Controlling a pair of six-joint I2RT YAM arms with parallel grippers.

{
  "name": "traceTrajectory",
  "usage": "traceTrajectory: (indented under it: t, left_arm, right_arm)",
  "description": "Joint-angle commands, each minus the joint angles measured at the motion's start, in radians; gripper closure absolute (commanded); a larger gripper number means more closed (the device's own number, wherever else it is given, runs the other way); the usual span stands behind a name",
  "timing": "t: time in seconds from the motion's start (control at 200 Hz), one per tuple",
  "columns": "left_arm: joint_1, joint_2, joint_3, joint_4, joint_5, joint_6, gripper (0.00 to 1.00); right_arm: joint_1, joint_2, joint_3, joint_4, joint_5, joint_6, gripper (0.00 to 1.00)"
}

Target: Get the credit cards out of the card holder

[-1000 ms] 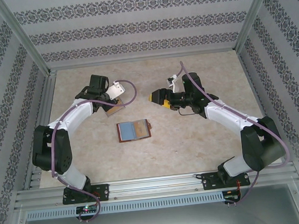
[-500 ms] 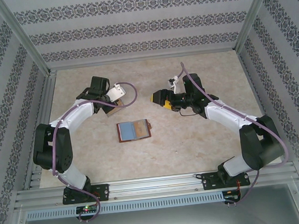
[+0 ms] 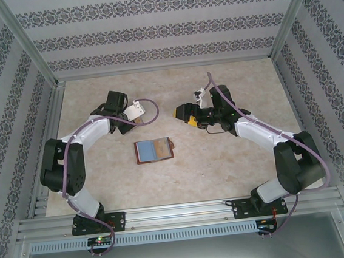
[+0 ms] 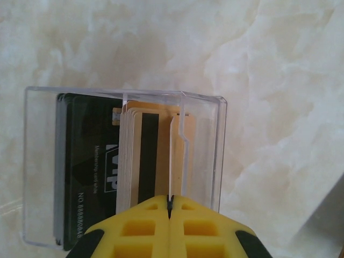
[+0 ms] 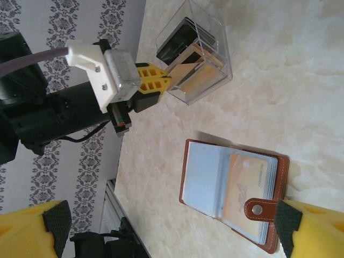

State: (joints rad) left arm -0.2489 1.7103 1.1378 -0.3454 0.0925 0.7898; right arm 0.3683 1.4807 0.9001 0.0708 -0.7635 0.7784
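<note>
Since a second ago my left arm has drawn its wrist a little toward the near edge, the right arm has barely shifted, and the card holder has not moved. It lies open and flat on the surface between the two arms. It sits apart from the right end effector, nearer to me and to that arm's left, and the right wrist camera looks at it on a slant between the two spread fingers. That right end effector is wide open and holds nothing. The left end effector has its fingers pressed together on one thin card, which reaches into the clear box standing beyond the holder. I count one card holder and one clear box. One orange card shows in the holder's right pocket, beside the snap tab. Inside the box I see a stack of black cards and a stack of tan cards too tightly packed to count. One black card reads "VIP" in large letters, with a line starting "NO." and a row of digits cut off by the finger. Its smaller print and the emblem on the orange card are illegible to me.
</note>
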Motion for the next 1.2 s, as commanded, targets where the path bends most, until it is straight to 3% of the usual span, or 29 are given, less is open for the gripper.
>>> traceTrajectory:
  t: [0.0,0.05,0.19,0.59,0.774,0.859,0.989,1.029,1.044,1.084,1.194]
  left_arm:
    - [-0.009,0.021,0.020,0.019,-0.022,0.025,0.94]
    - [-0.009,0.026,0.023,0.016,-0.028,0.010,0.88]
    - [-0.010,0.032,0.033,0.024,-0.059,-0.010,0.82]
    - [-0.011,0.021,0.035,0.036,-0.100,-0.009,0.80]
    - [-0.011,-0.044,0.033,0.062,-0.100,-0.070,0.69]
    - [-0.010,-0.085,0.041,0.055,-0.086,-0.152,0.49]
    - [-0.009,-0.148,0.055,0.008,-0.030,-0.321,0.34]
    - [-0.009,-0.175,0.044,0.012,-0.021,-0.385,0.21]
    - [-0.008,-0.185,0.039,0.016,-0.022,-0.412,0.11]
    - [-0.008,-0.219,0.023,0.021,-0.013,-0.476,0.00]
    - [-0.006,-0.307,-0.024,0.016,0.004,-0.645,0.00]
  right_arm:
    - [-0.008,-0.002,-0.010,0.012,-0.001,-0.005,0.02]
    - [-0.008,-0.003,-0.012,0.012,-0.002,-0.002,0.02]
    - [-0.008,0.001,-0.009,0.015,-0.005,-0.003,0.02]
    - [-0.007,0.002,-0.007,0.021,-0.010,0.000,0.02]
    - [-0.003,-0.006,-0.013,0.012,-0.001,-0.004,0.02]
    - [0.009,-0.010,-0.010,-0.006,0.018,-0.018,0.02]
    - [0.041,-0.012,-0.006,-0.028,0.060,-0.033,0.02]
    - [0.057,-0.013,-0.005,-0.037,0.076,-0.041,0.02]
    - [0.063,-0.013,-0.004,-0.041,0.083,-0.044,0.02]
    - [0.082,-0.011,-0.001,-0.054,0.105,-0.055,0.02]
    - [0.136,-0.001,0.006,-0.082,0.151,-0.075,0.02]
